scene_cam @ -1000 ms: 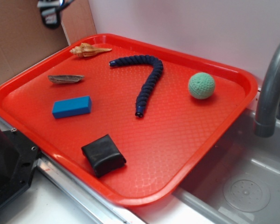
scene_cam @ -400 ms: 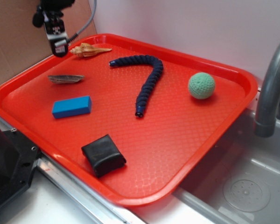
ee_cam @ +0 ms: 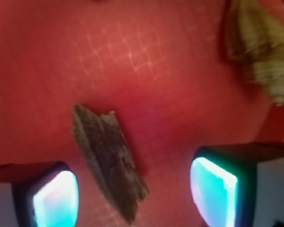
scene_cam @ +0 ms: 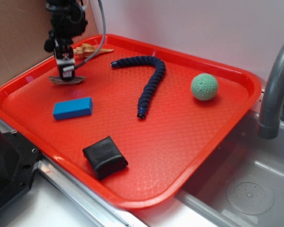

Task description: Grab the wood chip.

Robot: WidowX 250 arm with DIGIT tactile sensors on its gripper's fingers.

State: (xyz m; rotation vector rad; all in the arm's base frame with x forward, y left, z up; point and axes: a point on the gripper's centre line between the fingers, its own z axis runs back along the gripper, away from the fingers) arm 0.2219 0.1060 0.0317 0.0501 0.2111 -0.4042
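At the red tray's far-left side, lying flat: one wood chip, untouched. Directly above, hanging vertical, gripper spread wide, straddling it. Just beyond, one seashell; nearby, one blue block.

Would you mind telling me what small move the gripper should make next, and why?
Probably lower a little further, then close. The gripper is open with the wood chip between its fingers, nearer the left one, lying flat on the tray.
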